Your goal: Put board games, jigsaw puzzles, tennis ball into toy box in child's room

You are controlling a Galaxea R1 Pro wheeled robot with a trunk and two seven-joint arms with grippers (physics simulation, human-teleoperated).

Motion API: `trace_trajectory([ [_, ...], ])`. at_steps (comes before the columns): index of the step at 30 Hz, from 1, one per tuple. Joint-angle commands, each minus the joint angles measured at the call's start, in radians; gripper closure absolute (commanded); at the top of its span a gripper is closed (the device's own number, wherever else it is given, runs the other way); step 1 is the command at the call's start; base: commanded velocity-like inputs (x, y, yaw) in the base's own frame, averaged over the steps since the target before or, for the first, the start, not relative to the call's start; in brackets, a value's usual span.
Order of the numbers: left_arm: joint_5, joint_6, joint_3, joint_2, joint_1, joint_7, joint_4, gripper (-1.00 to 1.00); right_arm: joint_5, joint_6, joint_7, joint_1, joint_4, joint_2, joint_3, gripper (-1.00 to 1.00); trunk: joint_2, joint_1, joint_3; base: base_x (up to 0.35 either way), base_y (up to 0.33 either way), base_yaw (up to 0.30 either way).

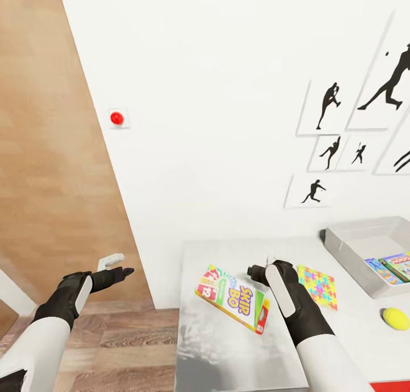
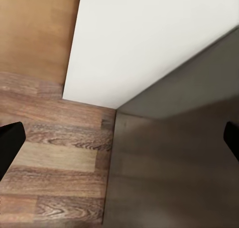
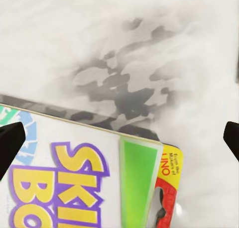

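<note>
Skip-Bo box (image 1: 232, 298), jigsaw puzzle (image 1: 318, 285) beside

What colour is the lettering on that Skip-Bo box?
Yellow with purple outlines on the Skip-Bo box, clearest in the right wrist view.

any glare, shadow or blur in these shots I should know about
Head view: even light, sharp; the pale grey-white table top carries mottled grey reflections. Right wrist view: the same dark blotches beside the white Skip-Bo card box, its print soft. Left wrist view: the dark grey cabinet side is blurred and featureless.
</note>
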Motion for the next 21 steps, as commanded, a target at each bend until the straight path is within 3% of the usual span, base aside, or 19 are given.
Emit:
trace_trajectory([
  [1, -0.003, 0.007, 0.005, -0.001, -0.001, -0.006, -0.001, -1.0, -0.01, 0.001, -0.01, -0.001, -0.001, 0.0, 0.001, -1.0, -0.002, 0.001, -0.004, 0.0, 0.0, 0.0],
  [11, -0.003, 0.007, 0.005, -0.001, -0.001, -0.006, -0.001, -1.0, -0.01, 0.0, -0.011, -0.001, -0.001, 0.0, 0.0, -1.0, -0.002, 0.001, -0.02, 0.0, 0.0, 0.0],
  [17, -0.003, 0.007, 0.005, -0.001, -0.001, -0.006, -0.001, -1.0, -0.013, -0.06, -0.01, -0.001, -0.001, 0.0, -0.062, -1.0, -0.002, 0.001, -0.03, 0.0, 0.0, 0.0],
  [21, -0.003, 0.007, 0.005, -0.001, -0.001, -0.006, -0.001, -1.0, -0.013, -0.074, -0.01, -0.001, -0.001, 0.001, -0.08, -1.0, -0.002, 0.001, -0.037, 0.0, 0.0, 0.0],
])
